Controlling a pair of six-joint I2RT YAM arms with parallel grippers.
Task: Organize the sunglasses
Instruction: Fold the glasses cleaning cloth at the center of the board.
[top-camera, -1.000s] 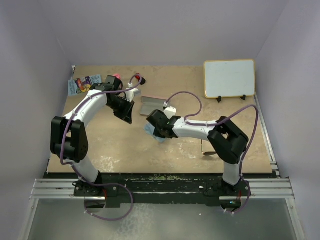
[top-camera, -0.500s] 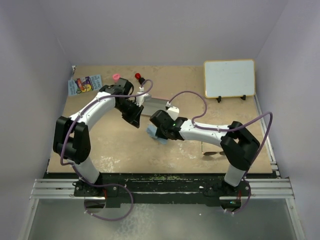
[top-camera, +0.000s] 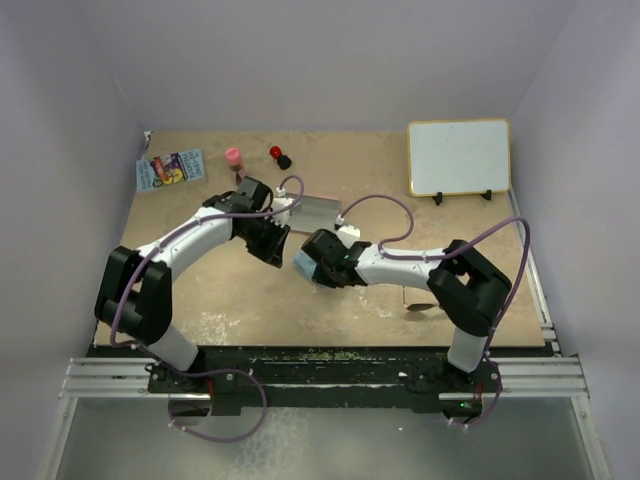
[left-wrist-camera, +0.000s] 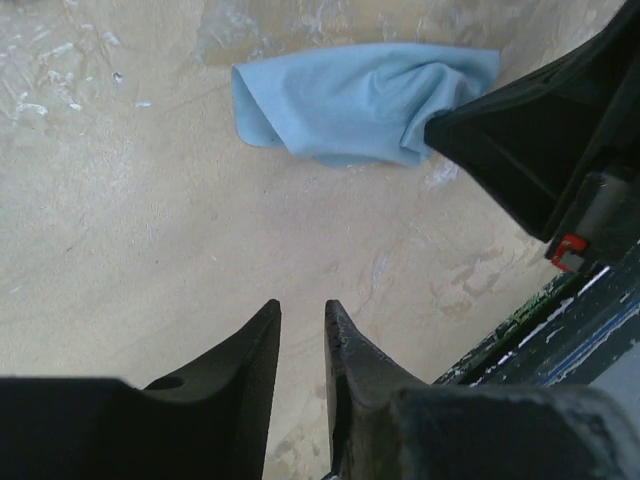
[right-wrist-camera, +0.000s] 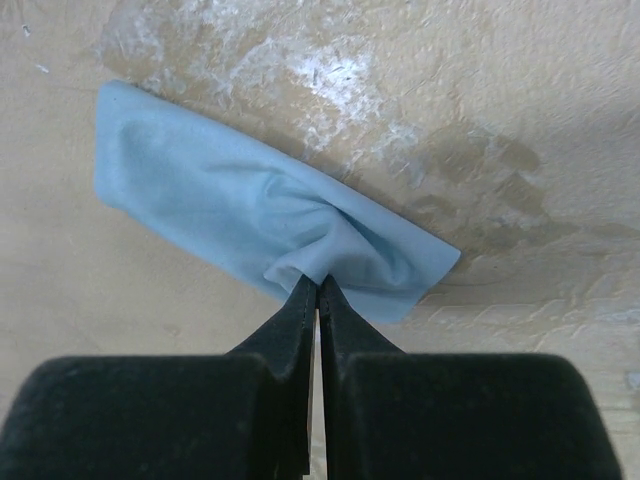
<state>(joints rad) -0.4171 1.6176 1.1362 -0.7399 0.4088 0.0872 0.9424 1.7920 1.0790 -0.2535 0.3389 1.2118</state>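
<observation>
The sunglasses (top-camera: 421, 306) lie on the table by the right arm's elbow, partly hidden by it, with a brownish lens showing. My right gripper (right-wrist-camera: 318, 281) is shut on a pinched fold of the light-blue cloth (right-wrist-camera: 200, 200), which lies on the table near the middle (top-camera: 304, 265). My left gripper (left-wrist-camera: 300, 308) is a short way to the left of the cloth (left-wrist-camera: 350, 100), pointing at it. Its jaws are a narrow gap apart with nothing between them. The open case (top-camera: 320, 210) lies just behind both grippers.
A whiteboard (top-camera: 458, 157) stands at the back right. A pink cup (top-camera: 233, 156), a small red object (top-camera: 275, 152), a black one (top-camera: 285, 161) and colourful packets (top-camera: 168, 168) sit at the back left. The table's front rail (left-wrist-camera: 560, 320) shows near the left gripper.
The left arm has swung right and nearer, closing in on the cloth, and its jaws have parted slightly. The right gripper shifted a little with the cloth still pinched.
</observation>
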